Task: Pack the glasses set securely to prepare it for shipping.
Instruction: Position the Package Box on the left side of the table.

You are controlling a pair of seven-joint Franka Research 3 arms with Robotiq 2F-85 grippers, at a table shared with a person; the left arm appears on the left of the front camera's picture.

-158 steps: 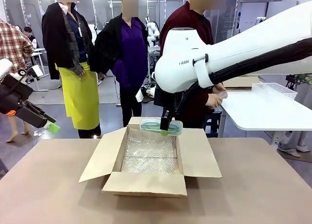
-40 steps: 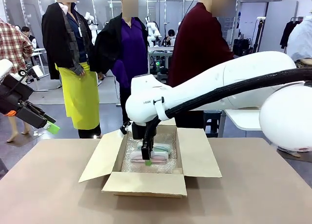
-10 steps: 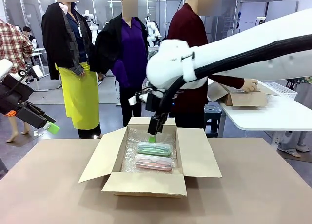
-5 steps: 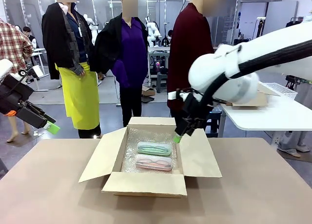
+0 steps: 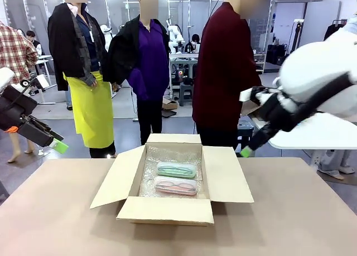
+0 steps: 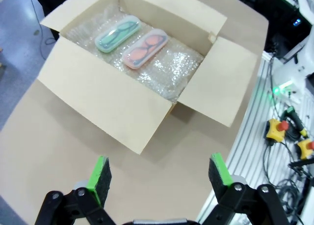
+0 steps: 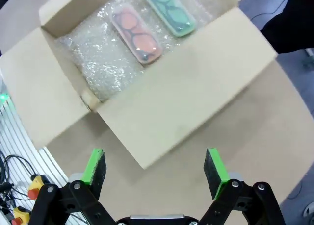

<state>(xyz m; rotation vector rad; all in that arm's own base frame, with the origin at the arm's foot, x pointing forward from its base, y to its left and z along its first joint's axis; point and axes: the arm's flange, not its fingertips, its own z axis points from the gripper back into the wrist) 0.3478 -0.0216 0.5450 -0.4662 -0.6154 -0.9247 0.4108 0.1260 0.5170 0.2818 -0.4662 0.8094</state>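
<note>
Pulled back right of the box [image 5: 223, 179], the right end effector [image 7: 154, 168] stands wide open, holding nothing

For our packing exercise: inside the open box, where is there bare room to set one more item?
Free: the bubble wrap between the pink case and the near wall of the box, on the robot's side. Crowded: the far half, where it lies beside the mint case.

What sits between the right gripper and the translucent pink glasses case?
Right wrist view: the brown cardboard box's folded-out flap lies between the open right gripper and the translucent pink glasses case, plus a strip of clear bubble wrap lining.
</note>
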